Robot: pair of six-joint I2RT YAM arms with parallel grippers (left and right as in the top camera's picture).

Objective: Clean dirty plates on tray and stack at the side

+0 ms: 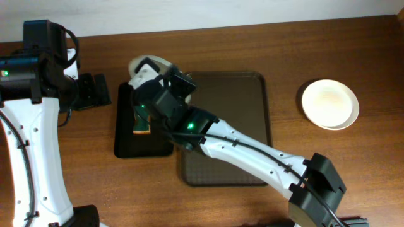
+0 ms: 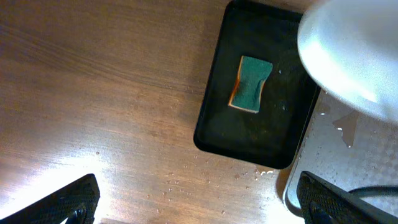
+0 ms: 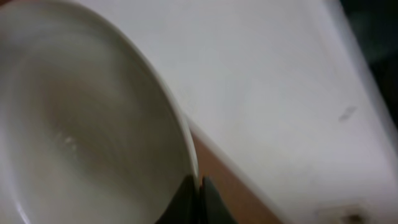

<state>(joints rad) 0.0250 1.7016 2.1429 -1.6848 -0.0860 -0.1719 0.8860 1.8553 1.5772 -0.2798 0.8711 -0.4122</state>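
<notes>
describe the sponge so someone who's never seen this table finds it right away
Find the large dark brown tray in the middle of the table; just beside its left edge in the overhead view lies a smaller glossy black tray. The sponge is the only thing lying in it, a small block, green on top with an orange layer beneath.

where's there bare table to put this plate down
The wooden table is bare between the large dark brown tray and the round white plate at the right, and in front of that plate. Crowded: the small black tray holds a green sponge, and the right hand, shut on a second white plate, hangs at its far end.
</notes>
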